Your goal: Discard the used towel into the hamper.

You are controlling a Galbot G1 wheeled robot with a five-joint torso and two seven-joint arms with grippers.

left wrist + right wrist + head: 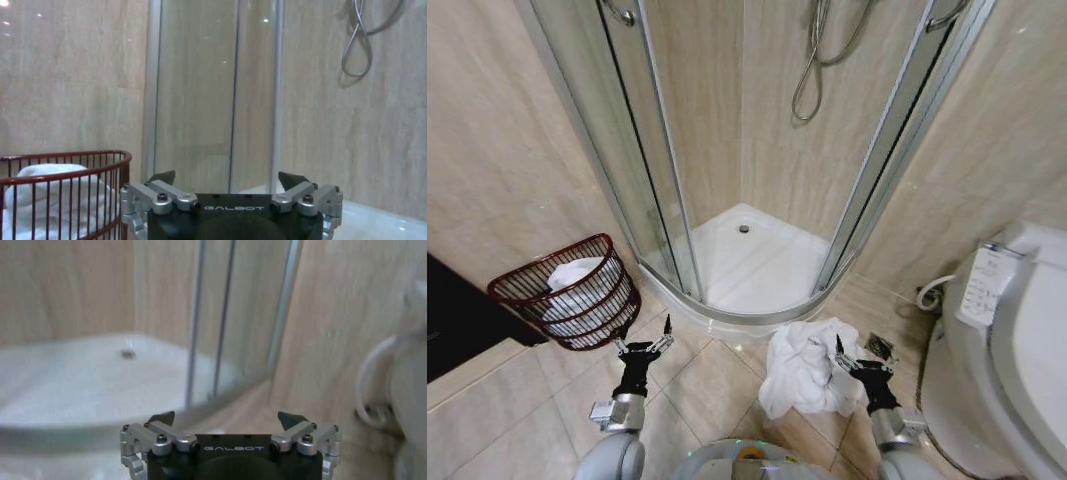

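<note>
A crumpled white towel point(805, 368) lies heaped on the tiled floor point(702, 385), just outside the curved threshold of the shower enclosure point(747, 250) and near the toilet point(1017, 350) that stands at the right. The hamper point(567, 292), a reddish-brown wire basket, sits on the floor well to the left of the towel, close to the wall and beside the shower's glass door; it already holds some white cloth. The right gripper point(859, 362) hangs low at the towel's right edge, just beside or barely over the fabric, its fingers spread apart and holding nothing, as the right wrist view point(227, 419) confirms with both tips standing wide. The left gripper point(644, 343) hovers over bare tile near the hamper's base, likewise released and empty, and its wrist view point(227, 177) shows the hamper's rim point(80, 157) close by at one side. Judging from this, the task is at its opening step: the towel is not yet grasped. The next move seems to call for the right gripper to sink into the heap and close on a thick fold, gathering enough cloth that loose ends do not drag, before any carry across the floor to the hamper
</note>
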